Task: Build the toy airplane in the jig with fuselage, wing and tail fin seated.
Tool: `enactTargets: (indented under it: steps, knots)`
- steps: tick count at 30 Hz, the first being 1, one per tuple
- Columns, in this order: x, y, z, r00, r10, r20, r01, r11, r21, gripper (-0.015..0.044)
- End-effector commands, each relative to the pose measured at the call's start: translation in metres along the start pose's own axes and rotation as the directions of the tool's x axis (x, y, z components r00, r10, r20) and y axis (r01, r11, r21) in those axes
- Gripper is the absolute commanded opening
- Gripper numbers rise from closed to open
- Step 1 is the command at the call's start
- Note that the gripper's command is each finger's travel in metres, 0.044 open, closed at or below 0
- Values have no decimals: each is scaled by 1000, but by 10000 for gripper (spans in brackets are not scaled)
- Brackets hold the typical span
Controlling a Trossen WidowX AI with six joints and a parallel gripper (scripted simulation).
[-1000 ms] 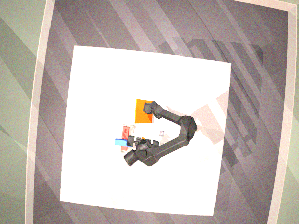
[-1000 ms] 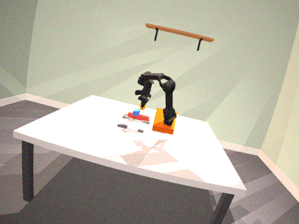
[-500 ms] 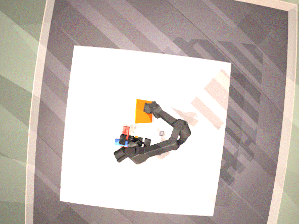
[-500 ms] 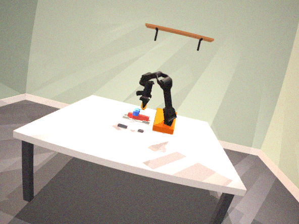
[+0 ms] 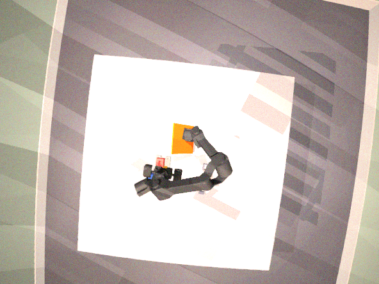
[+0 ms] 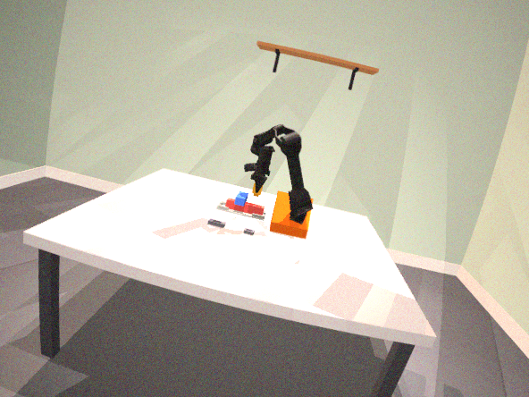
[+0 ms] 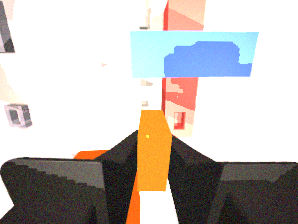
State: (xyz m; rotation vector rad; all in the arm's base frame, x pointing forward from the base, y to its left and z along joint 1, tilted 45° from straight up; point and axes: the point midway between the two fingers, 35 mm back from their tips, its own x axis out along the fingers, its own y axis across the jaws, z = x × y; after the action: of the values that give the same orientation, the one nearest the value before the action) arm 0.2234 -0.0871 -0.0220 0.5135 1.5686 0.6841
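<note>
The red fuselage (image 5: 160, 162) (image 6: 255, 208) (image 7: 181, 95) lies in the pale cradle (image 5: 168, 159) and looks flat. The blue wing (image 5: 150, 176) (image 6: 241, 198) (image 7: 200, 56) lies across its top; its tab is hidden. My gripper (image 6: 257, 187) (image 7: 151, 135) is shut on the orange tail fin (image 6: 256, 193) (image 7: 153, 172). The fin is held above the table beside the fuselage's tail end. In the wrist view the open tail socket (image 7: 179, 120) shows just right of the fin's far end. In the top view the arm mostly hides the fingers and the fin.
Two small grey holders, a larger one (image 6: 216, 223) (image 7: 6, 30) and a smaller one (image 6: 248, 232) (image 7: 18, 116), stand on the table (image 5: 128, 224) (image 6: 179, 250). The arm's orange base block (image 5: 178, 141) (image 6: 289, 228) is near the tail end of the cradle.
</note>
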Motion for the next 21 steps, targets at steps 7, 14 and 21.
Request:
enactTargets:
  steps: [7, 14, 21]
  knots:
    - [12, -30, -10, 1000, 5, -7, -5, 1000, -28, 0]
    - [21, -46, -17, 1000, 13, -10, -13, 999, -43, 0]
    - [21, -47, -17, 1000, 13, -10, -13, 999, -43, 67]
